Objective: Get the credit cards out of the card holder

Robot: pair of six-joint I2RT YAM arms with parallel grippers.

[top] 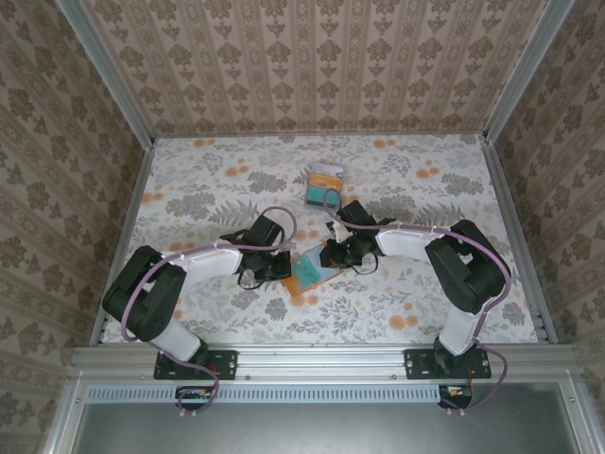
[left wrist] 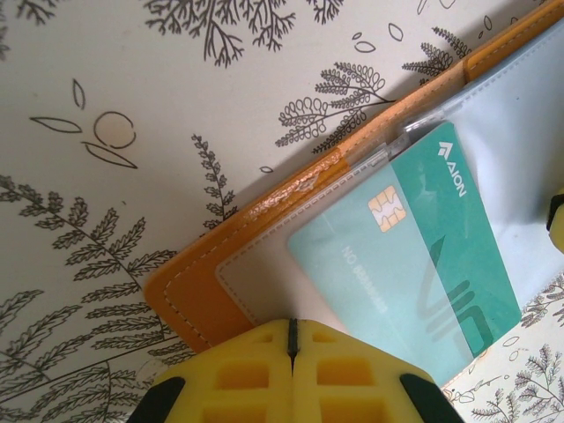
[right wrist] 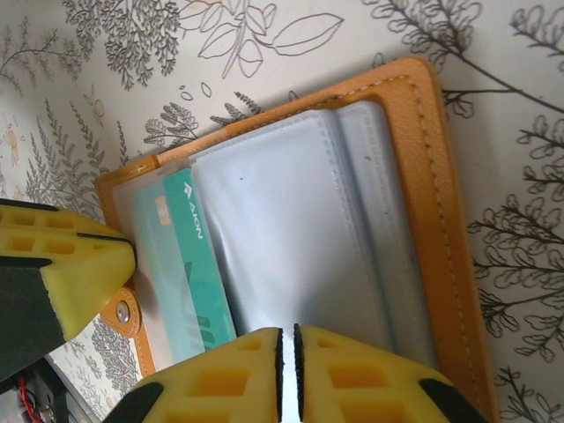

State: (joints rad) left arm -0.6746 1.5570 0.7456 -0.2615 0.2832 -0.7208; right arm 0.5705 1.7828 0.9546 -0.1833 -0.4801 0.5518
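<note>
- Jaws of left gripper [left wrist: 291, 352] closed, pressing card holder [left wrist: 198, 300] beside teal card [left wrist: 423, 264].
- Jaws of right gripper [right wrist: 287, 361] barely apart over pale sleeves [right wrist: 291, 229]; grip unclear.

In the left wrist view the left tool [left wrist: 291, 339] is covering part of the teal card [left wrist: 414, 256], and the card holder [left wrist: 203, 291] is running off the frame's upper right. In the right wrist view a see-through sleeve [right wrist: 291, 238] is covering part of that card, the right tool [right wrist: 287, 344] is blocking the holder's bottom edge, and the left tool is masking part of its left edge. From above, the stacked cards [top: 326, 184] at upper centre are appearing too small to count.
</note>
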